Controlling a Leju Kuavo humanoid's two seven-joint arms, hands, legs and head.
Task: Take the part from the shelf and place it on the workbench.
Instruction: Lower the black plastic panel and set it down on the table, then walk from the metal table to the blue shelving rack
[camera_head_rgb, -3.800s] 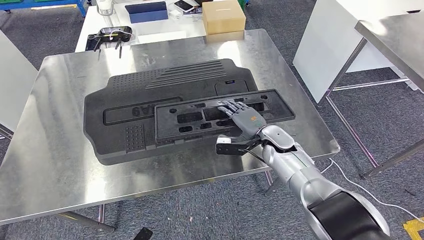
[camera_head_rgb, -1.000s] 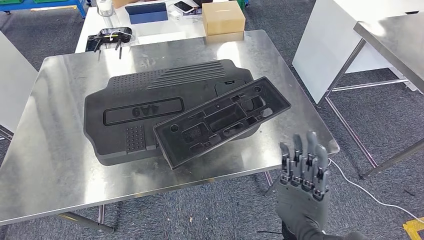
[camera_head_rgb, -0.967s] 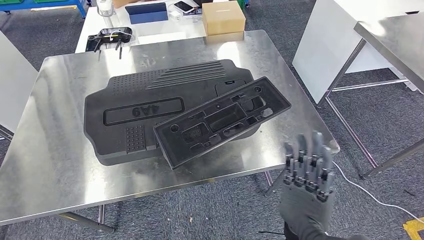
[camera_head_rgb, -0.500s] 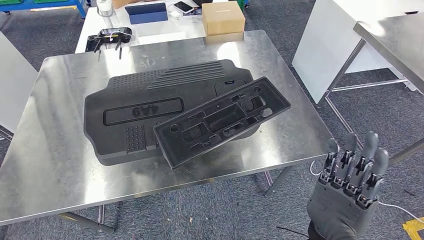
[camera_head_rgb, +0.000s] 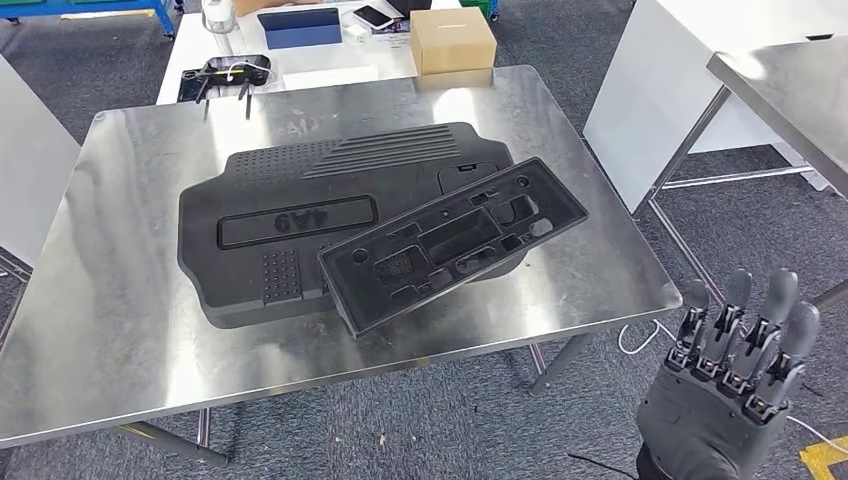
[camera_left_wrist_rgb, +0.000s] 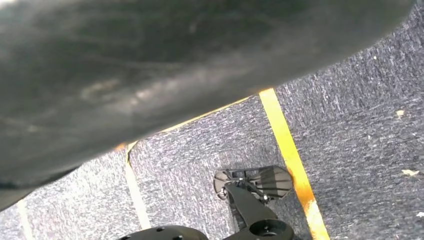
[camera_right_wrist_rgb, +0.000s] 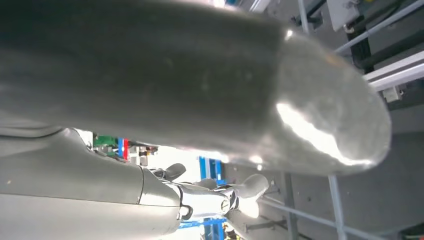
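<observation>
A narrow black moulded part (camera_head_rgb: 455, 240) with several recesses lies askew on the steel workbench (camera_head_rgb: 120, 330). One end rests on a large black panel (camera_head_rgb: 300, 220) that bears raised lettering. My right hand (camera_head_rgb: 730, 390) is off the bench's near right corner, above the floor. Its fingers are upright and spread, and it holds nothing. It is well apart from the part. In the right wrist view the thick grey thumb (camera_right_wrist_rgb: 200, 75) looms close and blurred. A dark blurred mass (camera_left_wrist_rgb: 150, 65), likely my left hand, covers much of the left wrist view above the carpet.
Behind the bench a white table carries a cardboard box (camera_head_rgb: 453, 40), a blue tray (camera_head_rgb: 298, 27) and a black tool (camera_head_rgb: 232, 70). A second steel table (camera_head_rgb: 790, 90) and a white panel (camera_head_rgb: 680, 80) stand to the right. A white cable (camera_head_rgb: 640, 335) lies on the carpet.
My right hand has let go of the narrow part, which now lies at an angle. The hand has drawn back off the bench to the lower right. The view has shifted slightly.
</observation>
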